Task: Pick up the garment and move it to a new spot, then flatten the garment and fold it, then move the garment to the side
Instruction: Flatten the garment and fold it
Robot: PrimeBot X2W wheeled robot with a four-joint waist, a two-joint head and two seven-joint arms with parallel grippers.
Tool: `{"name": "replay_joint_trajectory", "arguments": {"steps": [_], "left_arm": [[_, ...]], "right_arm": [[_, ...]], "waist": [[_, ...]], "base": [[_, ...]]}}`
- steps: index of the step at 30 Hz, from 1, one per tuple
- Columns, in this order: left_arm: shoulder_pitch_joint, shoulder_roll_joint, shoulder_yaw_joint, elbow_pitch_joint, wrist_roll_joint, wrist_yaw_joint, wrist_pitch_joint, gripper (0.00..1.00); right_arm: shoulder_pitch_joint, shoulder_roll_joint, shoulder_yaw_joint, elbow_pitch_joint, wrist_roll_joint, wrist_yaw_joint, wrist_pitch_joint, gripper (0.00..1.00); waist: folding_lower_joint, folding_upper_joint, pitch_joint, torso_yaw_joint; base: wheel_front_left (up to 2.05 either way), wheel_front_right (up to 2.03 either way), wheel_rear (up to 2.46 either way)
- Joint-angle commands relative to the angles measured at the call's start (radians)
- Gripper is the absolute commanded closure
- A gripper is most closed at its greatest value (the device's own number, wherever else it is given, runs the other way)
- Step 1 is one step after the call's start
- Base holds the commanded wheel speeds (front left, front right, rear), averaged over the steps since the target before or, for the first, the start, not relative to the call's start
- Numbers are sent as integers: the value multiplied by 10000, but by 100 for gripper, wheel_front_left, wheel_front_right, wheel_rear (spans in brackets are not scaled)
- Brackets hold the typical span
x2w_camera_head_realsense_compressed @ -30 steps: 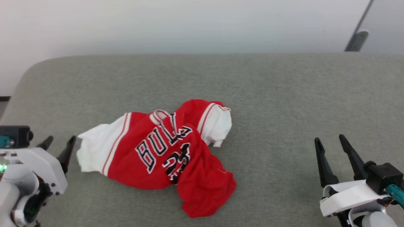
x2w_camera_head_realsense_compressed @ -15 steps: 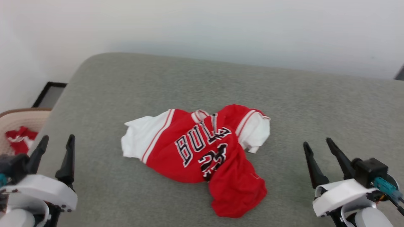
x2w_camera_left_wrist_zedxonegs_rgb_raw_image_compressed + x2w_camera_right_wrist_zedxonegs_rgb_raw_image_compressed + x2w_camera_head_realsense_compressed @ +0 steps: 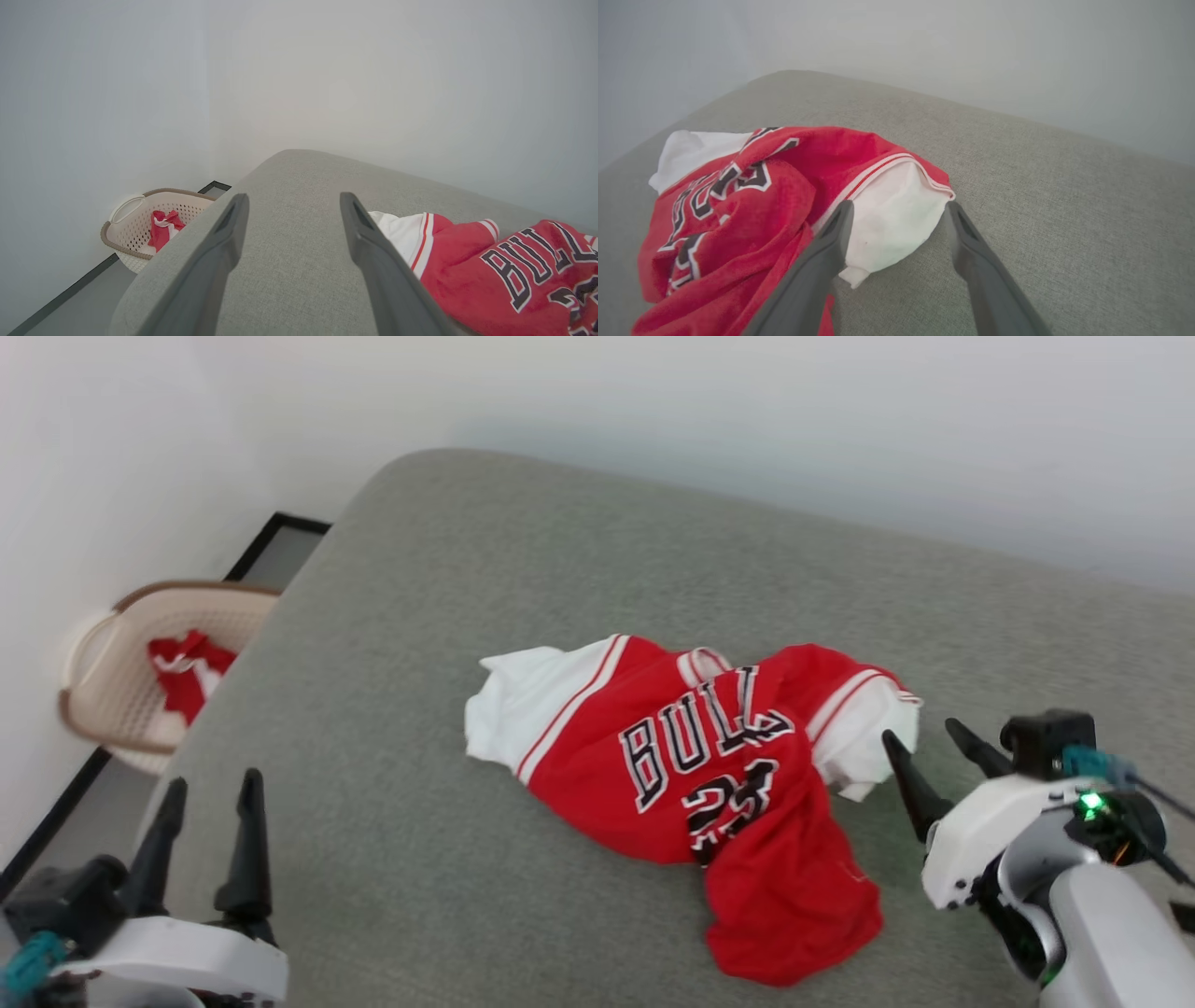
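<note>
the shirt lies crumpled about midway across the grey fabric-covered desk, lettering up. one white sleeve points toward the right arm. the right pincer is spread wide and empty. in the right wrist view its fingers stand either side of that sleeve, just beside the cloth; i cannot tell if they touch it. the left pincer is also spread and empty, well apart from the shirt, near the desk's left edge, with a basket on the floor beyond.

the step in hand looks like the first pick-up. to do it well, the right should settle on the sleeve seam rather than a loose hem. the left should cross to the other sleeve, so the shirt lifts by both shoulders and hangs open.
</note>
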Motion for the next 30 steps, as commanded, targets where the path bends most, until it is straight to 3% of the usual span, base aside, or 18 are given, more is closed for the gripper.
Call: {"name": "replay_joint_trajectory", "arguments": {"steps": [1, 14, 15, 16, 17, 30], "left_arm": [[93, -207, 81, 54, 106, -150, 0, 0], [-270, -1554, 663, 555, 968, -1117, -1, 0], [-291, -1635, 717, 591, 1038, -1189, -2, 0], [-310, -1716, 766, 632, 1110, -1280, -1, 0], [-334, -1797, 818, 680, 1175, -1346, -1, 0], [-34, -2356, 1780, 1022, 1922, -1944, -1, 0]], "right_arm": [[-259, -72, 14, 188, -132, -15, 314, 0], [-1477, -213, 254, 2138, -768, -15, 2396, 0], [-1559, -188, 276, 2333, -752, -15, 2508, 34], [-1646, -183, 320, 2508, -776, -15, 2600, 84], [-1710, -184, 375, 2645, -778, -15, 2621, 100], [-2339, -785, 664, 2445, -74, -15, 2845, 100]], "waist": [[0, -1, 328, 446], [0, -1, 844, 1097], [0, -1, 865, 1117], [0, -1, 880, 1134], [0, -1, 886, 1149], [0, -1, 482, 662]], "base": [[0, 0, 0], [0, 0, 0], [0, 0, 0], [0, 0, 0], [0, 0, 0], [0, 0, 0]]}}
